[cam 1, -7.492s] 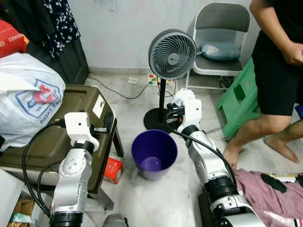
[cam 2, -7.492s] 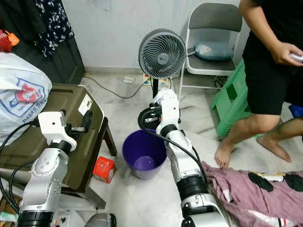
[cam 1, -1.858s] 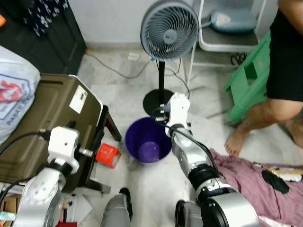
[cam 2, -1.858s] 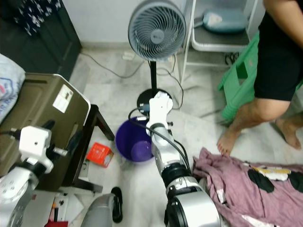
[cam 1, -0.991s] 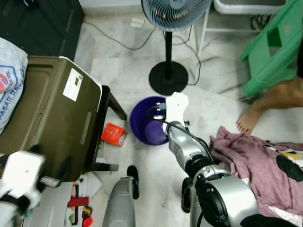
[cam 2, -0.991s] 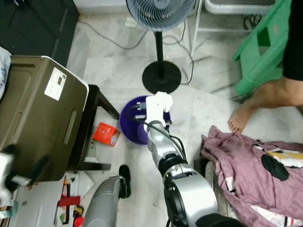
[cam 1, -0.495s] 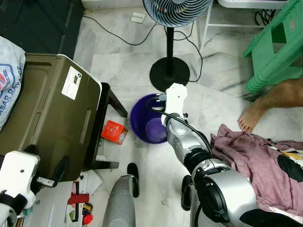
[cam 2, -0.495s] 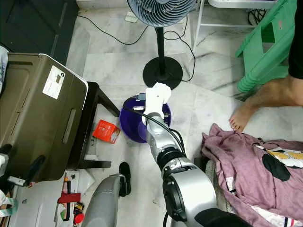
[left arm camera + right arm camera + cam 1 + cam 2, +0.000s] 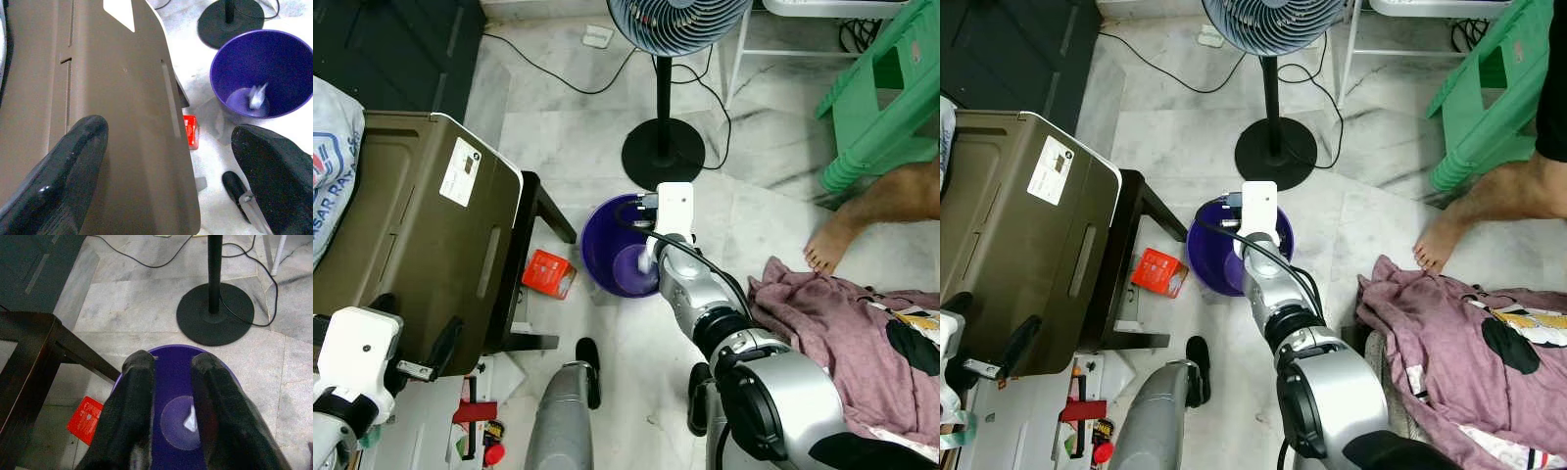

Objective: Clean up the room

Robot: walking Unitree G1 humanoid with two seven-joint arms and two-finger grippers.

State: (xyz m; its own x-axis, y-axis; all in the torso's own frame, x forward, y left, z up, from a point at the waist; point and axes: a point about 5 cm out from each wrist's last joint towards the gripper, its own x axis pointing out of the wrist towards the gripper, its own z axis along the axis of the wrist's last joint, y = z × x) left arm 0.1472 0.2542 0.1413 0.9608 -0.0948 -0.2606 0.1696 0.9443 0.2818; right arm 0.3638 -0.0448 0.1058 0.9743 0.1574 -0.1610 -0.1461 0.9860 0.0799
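Your right gripper [image 9: 171, 396] is hanging directly over the one round purple plastic bin [image 9: 602, 257] on the pale marble floor [image 9: 558, 147], its two black fingers [image 9: 138, 396] parted by a narrow gap and gripping nothing. One small crumpled white scrap of paper [image 9: 190, 421] is lying at the bottom of that bin. Your left gripper [image 9: 161, 161] is hovering above the single olive-brown hard case [image 9: 401, 235], its two fingers spread wide and empty. One small red box [image 9: 548, 274] is sitting on the floor between the case's dark stand and the bin, and one black-based pedestal fan [image 9: 663, 152] is standing just behind the bin. A rumpled mauve cloth [image 9: 842, 323] is lying to your right, near a person's one bare foot [image 9: 824, 253] and a green plastic stool [image 9: 881, 88]
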